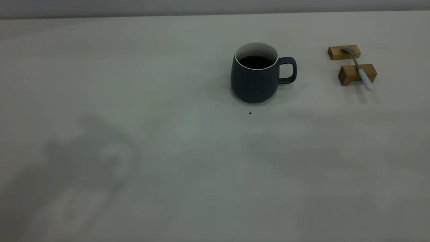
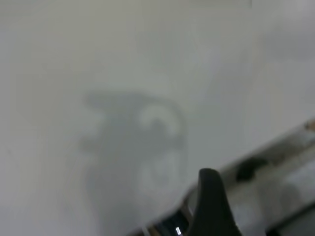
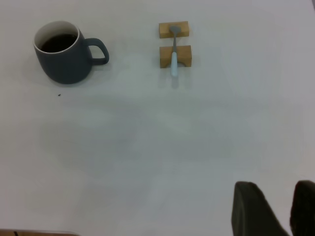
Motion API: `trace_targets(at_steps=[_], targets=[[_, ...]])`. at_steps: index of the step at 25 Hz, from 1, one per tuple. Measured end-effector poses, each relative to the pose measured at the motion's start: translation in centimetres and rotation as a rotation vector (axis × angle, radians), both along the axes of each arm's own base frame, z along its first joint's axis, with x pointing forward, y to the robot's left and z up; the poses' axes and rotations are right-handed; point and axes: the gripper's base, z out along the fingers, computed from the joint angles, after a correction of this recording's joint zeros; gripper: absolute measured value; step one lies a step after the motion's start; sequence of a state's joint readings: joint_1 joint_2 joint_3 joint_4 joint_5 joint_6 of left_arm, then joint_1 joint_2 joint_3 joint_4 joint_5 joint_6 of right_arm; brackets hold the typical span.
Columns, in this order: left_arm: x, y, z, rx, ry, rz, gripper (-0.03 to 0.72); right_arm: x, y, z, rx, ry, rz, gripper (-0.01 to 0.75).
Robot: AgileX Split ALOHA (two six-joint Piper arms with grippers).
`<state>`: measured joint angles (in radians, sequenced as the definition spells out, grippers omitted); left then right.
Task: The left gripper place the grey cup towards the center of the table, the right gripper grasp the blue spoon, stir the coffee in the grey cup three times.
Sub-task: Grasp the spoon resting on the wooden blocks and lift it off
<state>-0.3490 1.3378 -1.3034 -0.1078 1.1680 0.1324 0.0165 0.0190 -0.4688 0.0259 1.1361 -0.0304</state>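
The grey cup [image 1: 256,75] [image 3: 63,53] stands upright on the table [image 1: 134,67], right of centre, with its handle turned toward the spoon. Black coffee [image 1: 256,62] fills its white inside. The blue spoon [image 1: 358,67] [image 3: 173,51] lies across two small wooden blocks, far right. Neither arm appears in the exterior view; only their shadows fall on the near table. My right gripper [image 3: 275,184] hovers open and empty over the near table, well away from the spoon. Of my left gripper [image 2: 210,206] only a black part shows, above bare table.
Two wooden blocks [image 1: 344,52] [image 1: 356,74] carry the spoon. A tiny dark speck [image 1: 250,113] lies just in front of the cup. The table's edge and something dark beyond it show in the left wrist view [image 2: 275,167].
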Motion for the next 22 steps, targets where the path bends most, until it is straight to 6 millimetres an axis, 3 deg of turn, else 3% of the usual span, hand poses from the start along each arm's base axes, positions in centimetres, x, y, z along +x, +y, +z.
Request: trace_targets(at_steps=[7, 11, 18, 22], targets=[[-7.9, 3.0, -5.8, 0.046, 0.151, 0.093, 0.585, 0.0, 0.0, 0.0, 0.000, 0.000, 0.000, 0.238], [-11.6, 5.0, -8.3, 0.102, 0.153, 0.180, 0.585, 0.0, 0.0, 0.0, 0.000, 0.000, 0.000, 0.238], [-15.6, 6.9, -10.9, 0.088, 0.022, 0.200, 0.585, 0.0, 0.0, 0.0, 0.000, 0.000, 0.000, 0.238], [-17.1, 7.5, -10.9, 0.056, -0.048, 0.204, 0.585, 0.0, 0.0, 0.0, 0.000, 0.000, 0.000, 0.238]])
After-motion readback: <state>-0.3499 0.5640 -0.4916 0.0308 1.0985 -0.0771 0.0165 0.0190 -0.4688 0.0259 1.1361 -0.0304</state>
